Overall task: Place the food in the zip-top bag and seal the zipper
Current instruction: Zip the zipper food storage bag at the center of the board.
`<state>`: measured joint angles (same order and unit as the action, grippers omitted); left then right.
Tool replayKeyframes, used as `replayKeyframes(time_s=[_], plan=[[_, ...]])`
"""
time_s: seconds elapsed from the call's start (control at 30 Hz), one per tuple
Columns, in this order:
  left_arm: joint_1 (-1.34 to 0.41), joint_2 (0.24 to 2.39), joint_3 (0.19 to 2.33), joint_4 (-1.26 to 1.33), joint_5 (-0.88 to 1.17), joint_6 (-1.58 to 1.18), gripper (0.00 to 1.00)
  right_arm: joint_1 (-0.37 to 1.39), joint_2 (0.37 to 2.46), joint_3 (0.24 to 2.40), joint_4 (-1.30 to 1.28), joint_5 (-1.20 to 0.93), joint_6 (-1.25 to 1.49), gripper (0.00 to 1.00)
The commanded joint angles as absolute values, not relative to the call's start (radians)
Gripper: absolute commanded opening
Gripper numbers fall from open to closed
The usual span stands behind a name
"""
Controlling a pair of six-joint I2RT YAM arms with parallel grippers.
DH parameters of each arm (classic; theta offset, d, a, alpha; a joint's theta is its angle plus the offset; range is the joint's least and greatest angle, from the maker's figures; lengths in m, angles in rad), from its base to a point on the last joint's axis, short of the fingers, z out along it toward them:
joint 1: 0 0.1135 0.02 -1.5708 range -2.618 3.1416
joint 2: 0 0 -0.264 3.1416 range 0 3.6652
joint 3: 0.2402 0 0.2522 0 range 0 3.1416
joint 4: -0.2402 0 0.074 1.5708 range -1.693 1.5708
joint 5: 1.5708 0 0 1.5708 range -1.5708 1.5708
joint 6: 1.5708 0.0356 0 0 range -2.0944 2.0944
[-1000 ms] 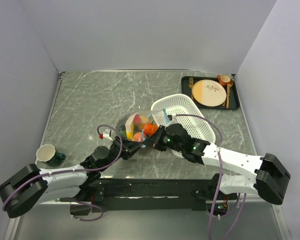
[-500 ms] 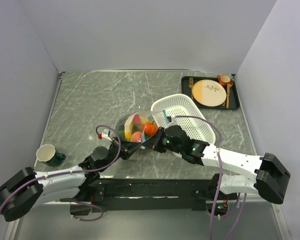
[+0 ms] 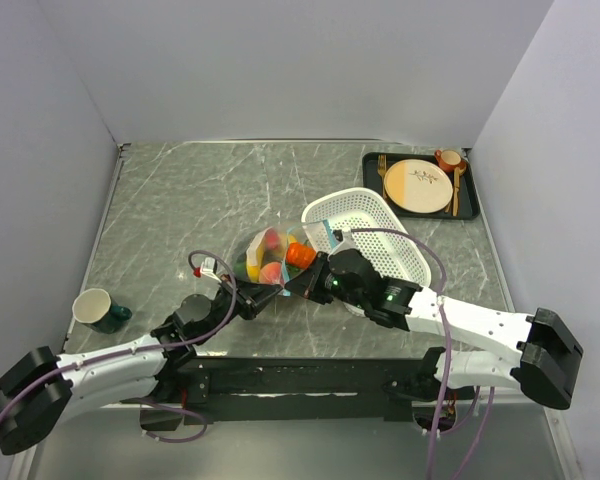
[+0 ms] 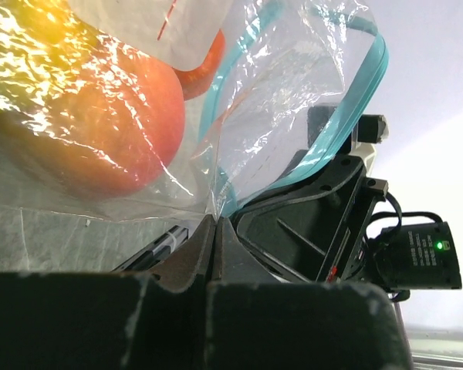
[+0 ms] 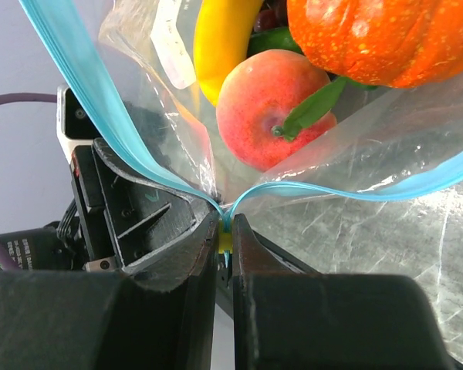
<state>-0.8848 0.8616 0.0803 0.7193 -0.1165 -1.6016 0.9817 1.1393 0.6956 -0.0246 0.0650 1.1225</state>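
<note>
Top view: my left hand (image 3: 264,298) has just closed on the zip-top bag (image 3: 268,256), which lies on the surface (image 3: 180,200) by the basket (image 3: 352,191). Left wrist: clear film pinched. Right wrist: right hand (image 5: 225,225) clamps the zipper (image 5: 85,85) at its corner; food (image 5: 266,108) inside, mouth unsealed.

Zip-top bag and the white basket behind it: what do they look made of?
Zip-top bag: thin clear plastic film, glossy, going by its crinkles and glare. White basket: probably rigid plastic, matte, with perforated walls.
</note>
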Motion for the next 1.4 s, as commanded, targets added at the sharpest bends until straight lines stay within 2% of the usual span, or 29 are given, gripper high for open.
replayKeyframes(time_s=[0.0, 0.3, 0.5, 0.73, 1.17, 1.37], plan=[[-0.884, 0.828, 0.049, 0.672, -0.094, -1.539, 0.01, 0.916, 1.103, 0.738, -0.06, 0.156, 1.071, 0.01], [-0.884, 0.879, 0.038, 0.699, -0.017, -1.47, 0.01, 0.871, 1.112, 0.765, -0.075, 0.092, 1.011, 0.02], [-0.882, 0.917, 0.07, 0.736, -0.012, -1.442, 0.01, 0.891, 1.104, 0.674, -0.003, 0.018, 1.086, 0.01], [-0.882, 0.989, 0.135, 0.73, 0.069, -1.376, 0.01, 0.891, 1.101, 0.676, -0.029, 0.055, 1.074, 0.12], [-0.882, 1.029, 0.209, 0.686, 0.113, -1.321, 0.01, 0.959, 1.025, 0.571, -0.011, -0.012, 1.167, 0.15], [-0.874, 1.048, 0.224, 0.683, 0.158, -1.31, 0.01, 1.018, 1.011, 0.548, -0.025, -0.011, 1.192, 0.2]])
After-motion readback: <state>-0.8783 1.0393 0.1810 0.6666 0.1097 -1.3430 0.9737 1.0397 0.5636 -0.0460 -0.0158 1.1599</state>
